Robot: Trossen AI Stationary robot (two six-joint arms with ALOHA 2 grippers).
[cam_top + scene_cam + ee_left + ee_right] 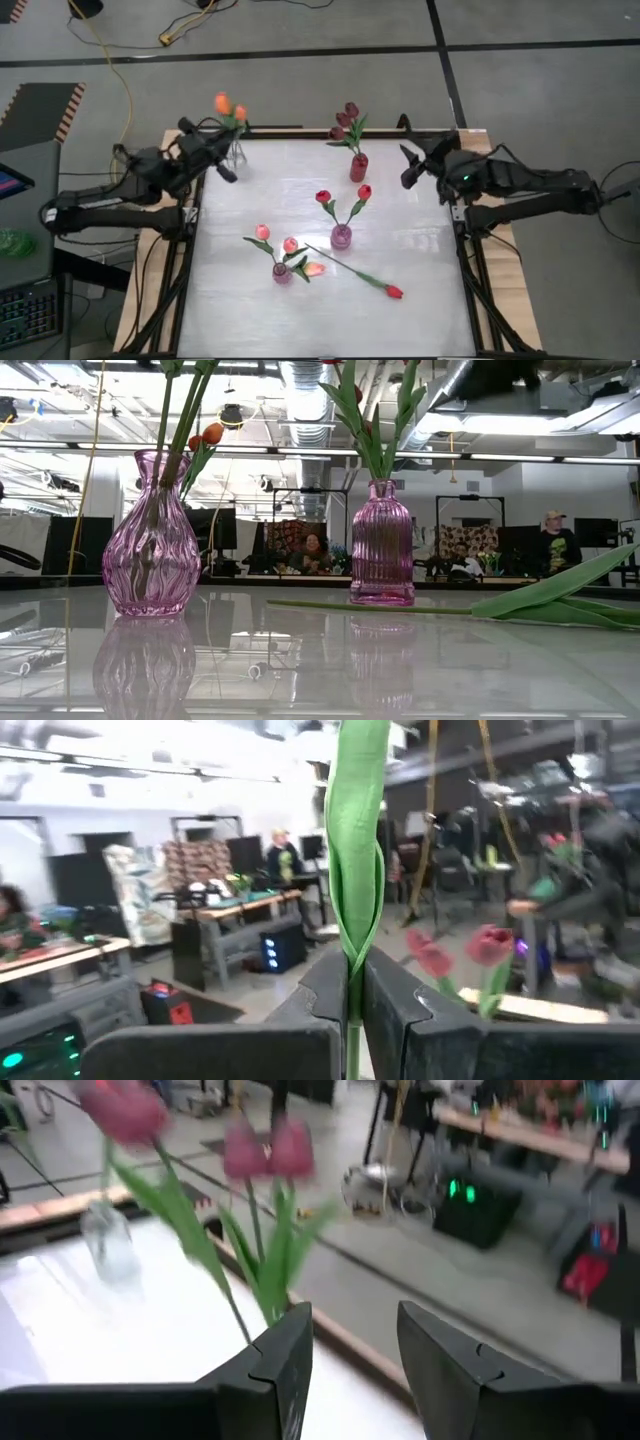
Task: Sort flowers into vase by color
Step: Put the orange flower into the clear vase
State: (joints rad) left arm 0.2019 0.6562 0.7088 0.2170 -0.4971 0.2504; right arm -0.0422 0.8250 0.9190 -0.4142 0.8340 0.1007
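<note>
Your table (400, 200) carries four vases of tulips; one red tulip (355, 271) lies loose near the front. Your left gripper (233, 140) is clamped on an orange tulip's stem (355, 870) at the clear vase (238, 155). Your right gripper (407, 168) hangs open, empty, beside the maroon tulips (347, 122).

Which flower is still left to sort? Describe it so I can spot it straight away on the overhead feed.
Look at the white table, near its front edge. Right of the small pink vase holding pink tulips, one red tulip lies flat, its long green stem running back towards that vase. It is the only flower lying down; every other one stands in a vase or is held in the left gripper.
</note>
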